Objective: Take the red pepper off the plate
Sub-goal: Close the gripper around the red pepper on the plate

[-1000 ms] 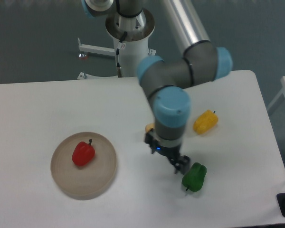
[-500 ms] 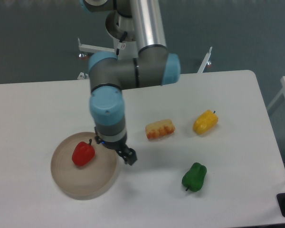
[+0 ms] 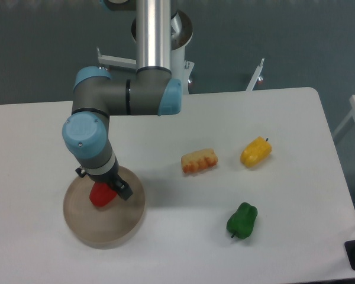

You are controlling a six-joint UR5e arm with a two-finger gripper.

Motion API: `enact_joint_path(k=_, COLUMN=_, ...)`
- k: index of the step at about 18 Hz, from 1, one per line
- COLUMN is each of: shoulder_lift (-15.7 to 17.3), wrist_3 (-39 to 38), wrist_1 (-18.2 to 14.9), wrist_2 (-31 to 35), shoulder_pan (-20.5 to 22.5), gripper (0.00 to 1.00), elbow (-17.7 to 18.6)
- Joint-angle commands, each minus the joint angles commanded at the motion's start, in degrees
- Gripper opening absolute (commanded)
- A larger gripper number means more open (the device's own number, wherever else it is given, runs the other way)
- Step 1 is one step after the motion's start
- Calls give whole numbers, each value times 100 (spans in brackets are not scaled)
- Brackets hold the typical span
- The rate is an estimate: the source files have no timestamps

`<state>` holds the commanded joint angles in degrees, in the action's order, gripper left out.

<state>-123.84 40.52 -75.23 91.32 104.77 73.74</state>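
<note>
The arm is hanging right over the plate [image 3: 89,228], its blue-capped wrist blocking much of the view, and the gripper [image 3: 111,190] is still well above the red pepper [image 3: 100,196]. That pepper is lying on the plate, a little toward the plate's far side, and only its lower red body is showing beneath the wrist; the stem is hidden. 1 dark finger [image 3: 123,191] is poking out at the pepper's right side, but well above it, while the other finger shows at the wrist's left side, so the jaws are spread and not clamping the pepper. The plate itself is resting flat on the white table [image 3: 272,118], toward the near left of it. Off to the right, well apart from the plate, 3 other items are lying on the table: an orange-and-yellow ridged piece [image 3: 199,161] near the middle, the yellow pepper [image 3: 255,152] farther right, and the green pepper [image 3: 242,219] nearer the front edge with its stem pointing toward the camera. Behind the table, the arm's base column [image 3: 168,44] is standing against the dark floor.
</note>
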Motion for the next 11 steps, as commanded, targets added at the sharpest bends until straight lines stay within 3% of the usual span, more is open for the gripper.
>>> enact_joint_path(k=4, shoulder_lift=0, wrist_3=-211, wrist_1=35, wrist_2=-9, shoulder_pan=-44, gripper=100, elbow=167)
enact_joint_path(k=11, shoulder_lift=-132, wrist_3=-387, wrist_1=140, wrist_2=-18, shoulder_pan=-62, gripper=100, elbow=150)
